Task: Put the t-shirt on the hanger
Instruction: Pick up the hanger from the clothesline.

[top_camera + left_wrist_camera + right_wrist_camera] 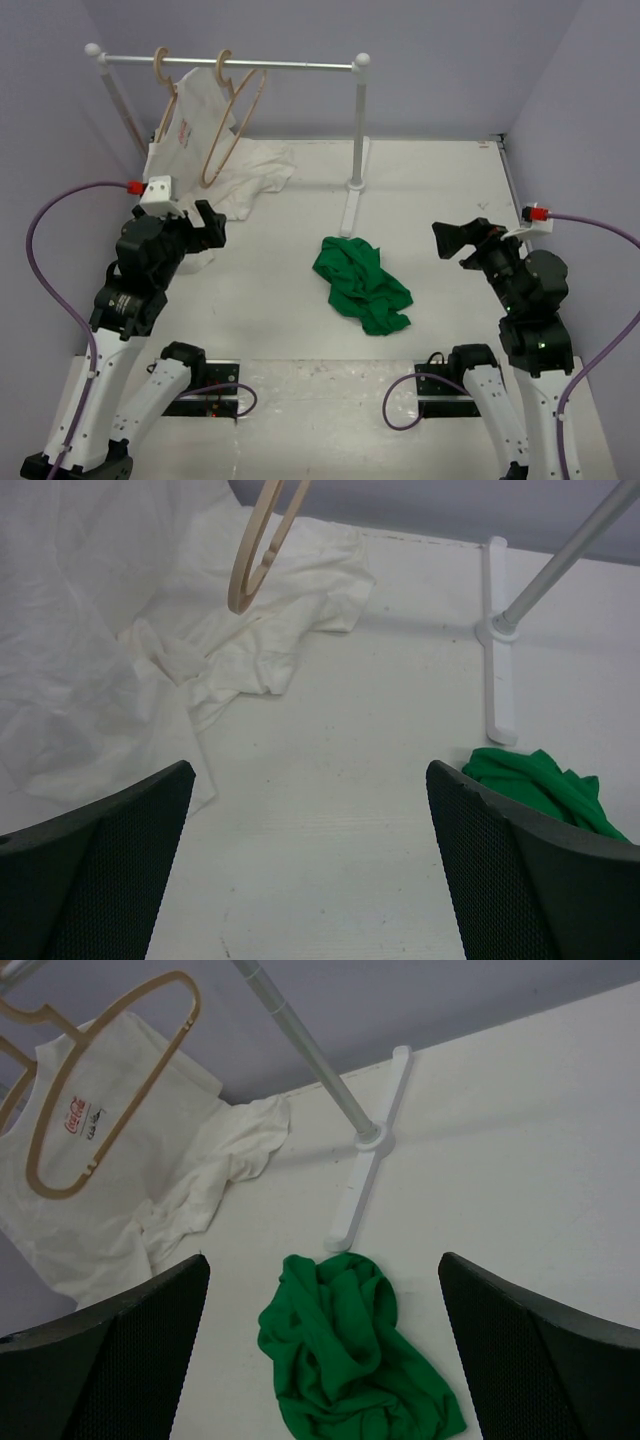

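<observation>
The green t-shirt (360, 285) lies crumpled on the table's middle, near the rack's foot. It also shows in the left wrist view (540, 785) and the right wrist view (350, 1360). The bare wooden hanger (222, 62) hangs on the rail, right of a twin hanger wearing a white shirt; its lower end shows in the left wrist view (238, 588), and its frame in the right wrist view (58, 1192). My left gripper (205, 225) (308, 770) is open and empty, left of the t-shirt. My right gripper (455, 240) (322, 1260) is open and empty, to its right.
A white clothes rack (355, 120) stands at the back, its long foot (352, 205) reaching toward the t-shirt. The white shirt with small red print (195, 115) hangs from the left hanger and spills onto the table (255, 170) beside my left gripper.
</observation>
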